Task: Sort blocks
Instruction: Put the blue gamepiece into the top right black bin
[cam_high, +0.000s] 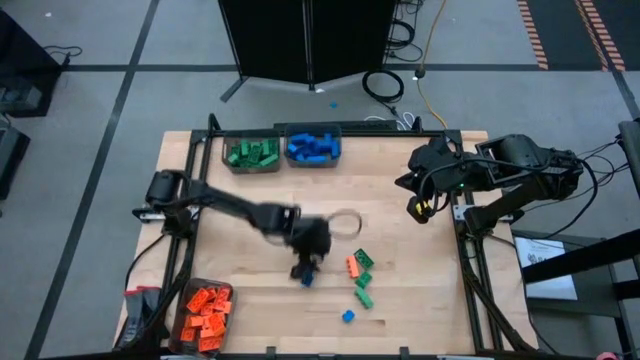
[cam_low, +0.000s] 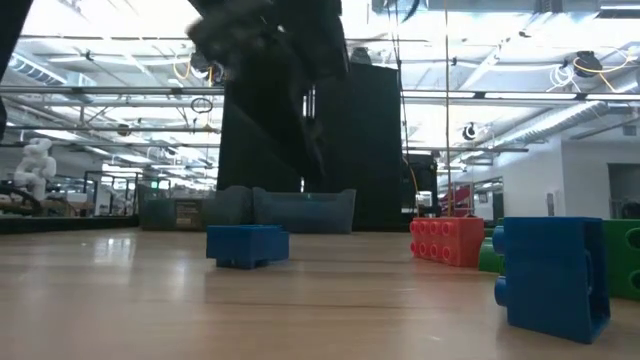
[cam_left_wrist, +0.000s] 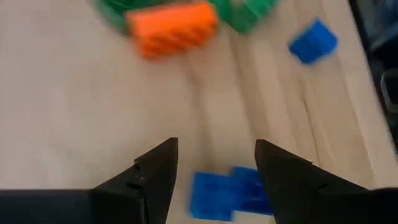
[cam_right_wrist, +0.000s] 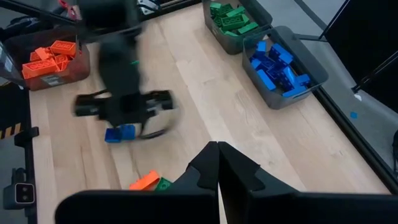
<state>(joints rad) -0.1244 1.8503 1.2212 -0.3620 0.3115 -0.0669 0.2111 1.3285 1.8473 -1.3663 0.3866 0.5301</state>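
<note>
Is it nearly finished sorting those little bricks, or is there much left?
Mostly done: the green bin, blue bin and orange bin are well filled. In hand: the left gripper hangs open over a blue block lying on the table. Left: that one, an orange block, a few green ones and another blue block.

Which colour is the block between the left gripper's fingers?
Blue. The block shows best in the left wrist view, between the open left gripper fingers.
</note>
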